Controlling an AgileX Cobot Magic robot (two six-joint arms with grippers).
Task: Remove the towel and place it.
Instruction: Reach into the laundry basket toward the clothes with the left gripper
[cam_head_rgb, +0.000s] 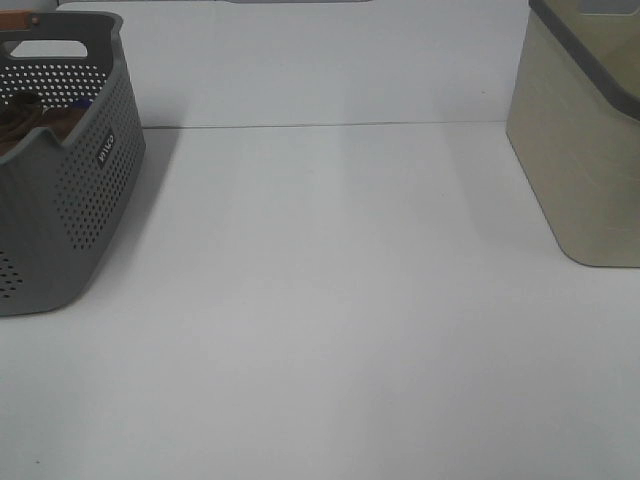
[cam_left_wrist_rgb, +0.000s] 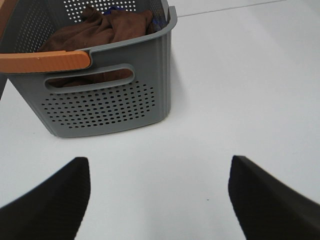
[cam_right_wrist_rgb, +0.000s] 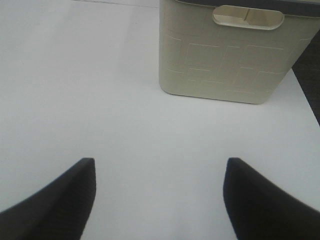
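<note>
At the far left of the white table (cam_head_rgb: 320, 300) stands a grey perforated basket (cam_head_rgb: 70, 210). The brown towel (cam_left_wrist_rgb: 100, 30) lies crumpled inside it, heaped against the walls and showing through the handle slot. An orange handle (cam_left_wrist_rgb: 45, 61) runs along the basket rim that faces the left gripper (cam_left_wrist_rgb: 159, 167), and a scrap of something blue (cam_left_wrist_rgb: 159, 22) peeks out beside the towel at the basket's wall. At the far right of the table stands a beige bin (cam_head_rgb: 585, 150) with a dark rim, well apart from the basket. The left gripper hangs over bare table near the basket, its fingers spread wide and holding nothing. The right gripper (cam_right_wrist_rgb: 160, 165) hangs over bare table facing the bin, its fingers likewise wide apart and empty.
</note>
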